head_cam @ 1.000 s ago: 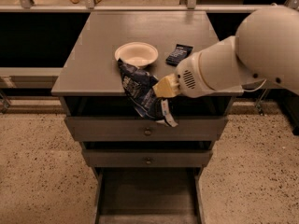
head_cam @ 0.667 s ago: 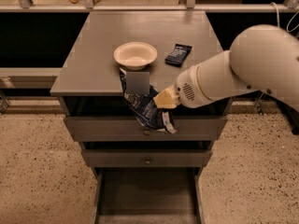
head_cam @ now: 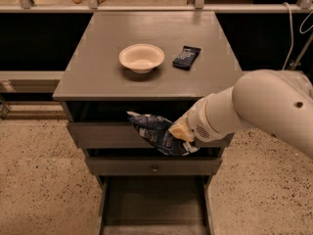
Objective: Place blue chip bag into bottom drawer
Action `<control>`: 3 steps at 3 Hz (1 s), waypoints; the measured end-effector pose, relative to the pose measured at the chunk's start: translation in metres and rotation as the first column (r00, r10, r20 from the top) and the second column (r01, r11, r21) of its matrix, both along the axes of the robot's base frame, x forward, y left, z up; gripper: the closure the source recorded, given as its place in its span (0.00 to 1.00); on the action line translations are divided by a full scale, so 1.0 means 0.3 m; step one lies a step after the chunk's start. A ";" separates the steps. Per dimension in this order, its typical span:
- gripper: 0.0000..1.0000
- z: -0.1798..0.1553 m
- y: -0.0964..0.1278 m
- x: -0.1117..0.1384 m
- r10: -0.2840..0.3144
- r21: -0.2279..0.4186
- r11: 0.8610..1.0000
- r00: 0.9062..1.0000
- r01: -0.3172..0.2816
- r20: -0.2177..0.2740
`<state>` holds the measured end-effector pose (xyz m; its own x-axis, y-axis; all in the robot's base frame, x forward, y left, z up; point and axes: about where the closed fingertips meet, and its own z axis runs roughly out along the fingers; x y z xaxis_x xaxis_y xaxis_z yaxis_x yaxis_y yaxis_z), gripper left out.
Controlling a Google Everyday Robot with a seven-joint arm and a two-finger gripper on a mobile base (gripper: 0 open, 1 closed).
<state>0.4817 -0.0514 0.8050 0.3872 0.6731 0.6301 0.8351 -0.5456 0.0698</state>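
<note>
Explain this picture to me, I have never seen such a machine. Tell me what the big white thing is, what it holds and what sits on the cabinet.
The big white shape is a robot arm, reaching in from the right. At its tip is a pincer, in front of the grey cabinet just below its top, shut on a crinkled blue chip bag. The one camera looks down on the cabinet from in front. On top sit a pale bowl and a small dark packet. Below, the bottom drawer stands pulled open.

Soft overhead light, faint shadow under bowl [head_cam: 141,58], gloom around the hand [head_cam: 181,129] with its blue chip bag [head_cam: 154,131] before the drawers [head_cam: 98,135].
</note>
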 end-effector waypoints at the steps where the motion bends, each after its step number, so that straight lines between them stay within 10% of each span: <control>1: 1.00 0.038 -0.014 0.046 -0.036 0.033 0.999 0.996 0.033 0.076; 3: 1.00 -0.350 -0.175 -0.124 0.126 -0.142 0.981 0.992 -0.128 -0.023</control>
<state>0.4444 -0.1040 0.7000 0.3005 0.8005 0.5186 0.8986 -0.4199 0.1274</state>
